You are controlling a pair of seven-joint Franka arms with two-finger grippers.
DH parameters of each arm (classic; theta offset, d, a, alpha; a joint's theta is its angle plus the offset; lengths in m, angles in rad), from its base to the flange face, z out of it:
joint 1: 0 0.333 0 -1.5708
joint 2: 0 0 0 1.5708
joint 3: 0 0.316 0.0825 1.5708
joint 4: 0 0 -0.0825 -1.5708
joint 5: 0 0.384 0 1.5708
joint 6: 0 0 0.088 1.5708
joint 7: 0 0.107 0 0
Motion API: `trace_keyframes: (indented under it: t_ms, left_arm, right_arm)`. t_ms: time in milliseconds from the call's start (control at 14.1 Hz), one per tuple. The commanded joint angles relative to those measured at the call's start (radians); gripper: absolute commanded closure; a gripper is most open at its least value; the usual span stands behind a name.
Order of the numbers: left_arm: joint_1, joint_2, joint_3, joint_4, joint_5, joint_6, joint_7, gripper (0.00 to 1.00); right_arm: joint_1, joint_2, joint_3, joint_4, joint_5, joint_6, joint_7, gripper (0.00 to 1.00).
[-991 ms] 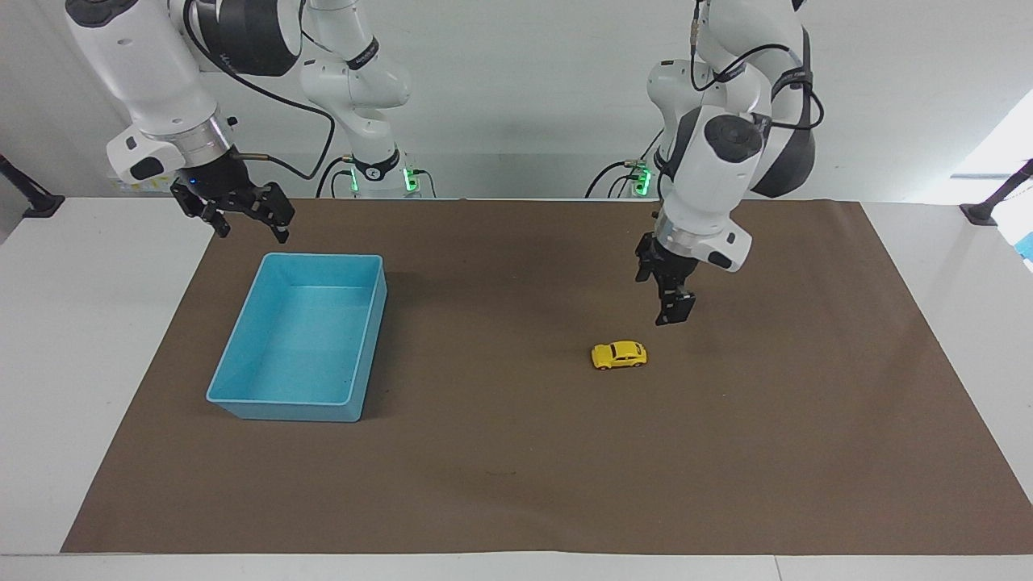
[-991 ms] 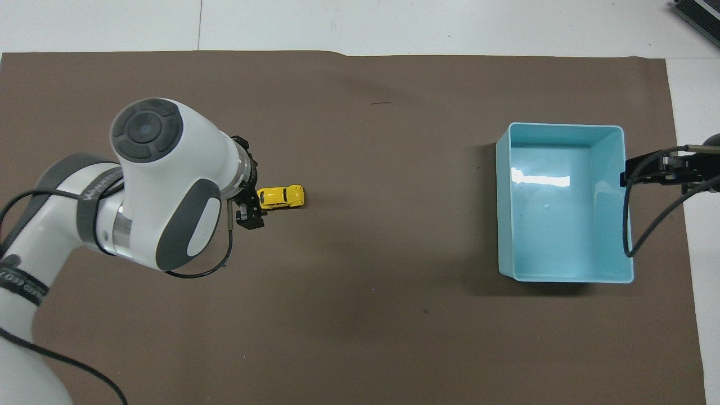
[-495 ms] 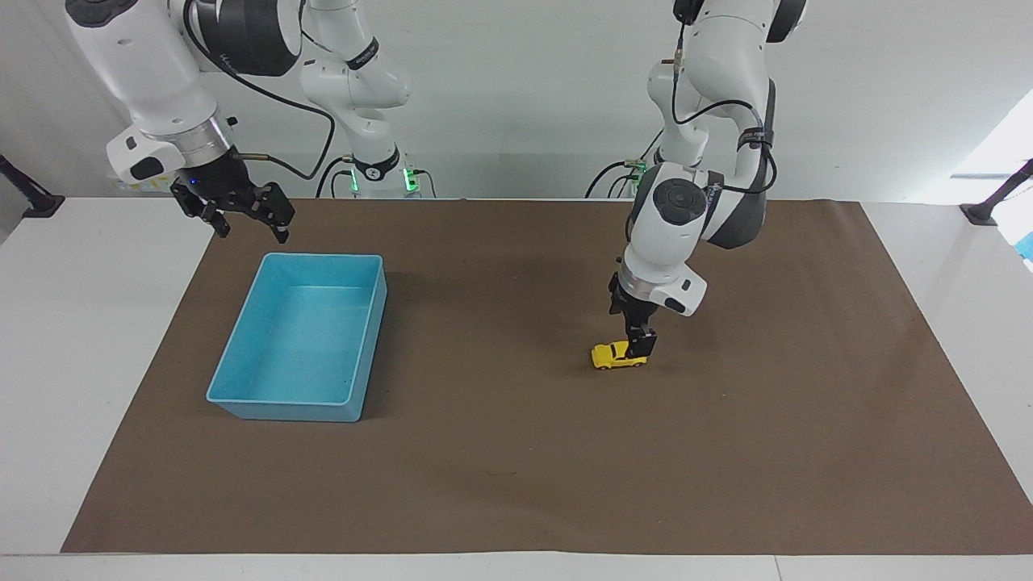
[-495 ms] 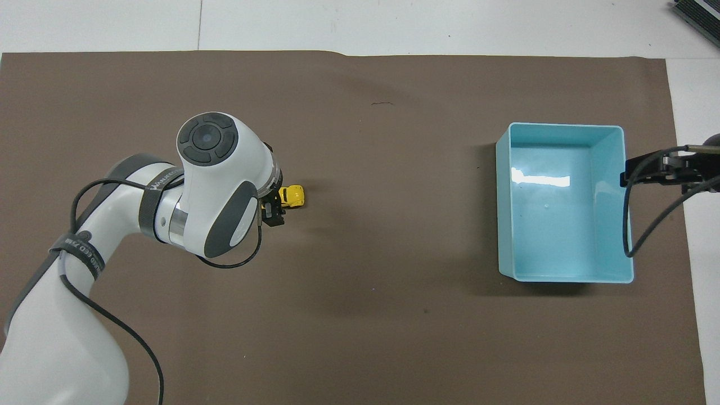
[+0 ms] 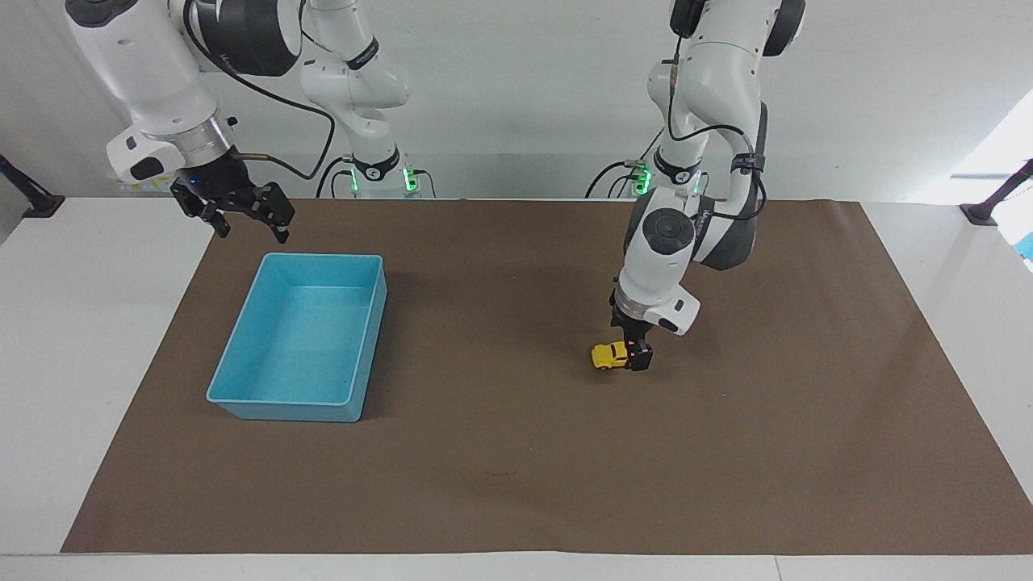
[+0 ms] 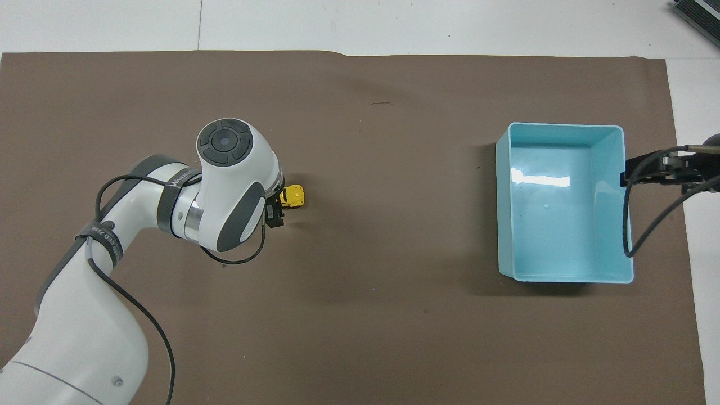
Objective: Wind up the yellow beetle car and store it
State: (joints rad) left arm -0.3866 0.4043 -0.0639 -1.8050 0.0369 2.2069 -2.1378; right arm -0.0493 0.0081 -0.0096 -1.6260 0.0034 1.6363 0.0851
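Note:
The yellow beetle car [image 5: 609, 355] stands on the brown mat [image 5: 516, 452] toward the left arm's end of the table. My left gripper [image 5: 637, 355] is down at mat level, open, with its fingers on either side of the car's rear end. In the overhead view the left arm's wrist covers most of the car [image 6: 293, 196]; only its front end shows. My right gripper [image 5: 244, 216] is open and empty, and waits in the air by the right edge of the blue bin [image 5: 323, 258], as seen in the overhead view.
The blue bin [image 6: 562, 126] is empty and stands on the mat toward the right arm's end of the table. The right gripper [image 6: 655, 169] shows partly at the overhead view's edge, beside the bin. White table [image 5: 81, 339] surrounds the mat.
My left gripper has come down from above and beside the car to mat level around the car's rear. The car, the bin and the right arm have stayed put.

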Motion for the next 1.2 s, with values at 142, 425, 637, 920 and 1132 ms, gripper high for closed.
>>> trace_keyframes:
  t_ms: [142,425,637,920,1132]
  left_arm:
    - [-0.020,-0.004,0.013,-0.034,0.047,0.027,-0.027,0.00]
    - [-0.018,-0.004,0.013,-0.030,0.051,0.036,-0.025,0.49]
    - [-0.020,-0.002,0.012,-0.033,0.051,0.039,-0.014,1.00]
    - [-0.020,-0.002,0.012,-0.040,0.055,0.047,-0.007,1.00]
    - [-0.008,-0.005,0.012,-0.057,0.060,0.050,0.050,1.00]
  right_arm:
    - [-0.008,-0.011,0.008,-0.002,0.001,-0.010,0.012,0.00]
    - [-0.008,-0.011,0.010,-0.002,0.001,-0.010,0.012,0.00]
    - [-0.008,-0.011,0.008,-0.002,0.001,-0.010,0.012,0.00]
    - [-0.008,-0.011,0.008,-0.002,0.001,-0.010,0.012,0.00]
    - [-0.008,-0.011,0.010,-0.002,0.001,-0.010,0.012,0.00]
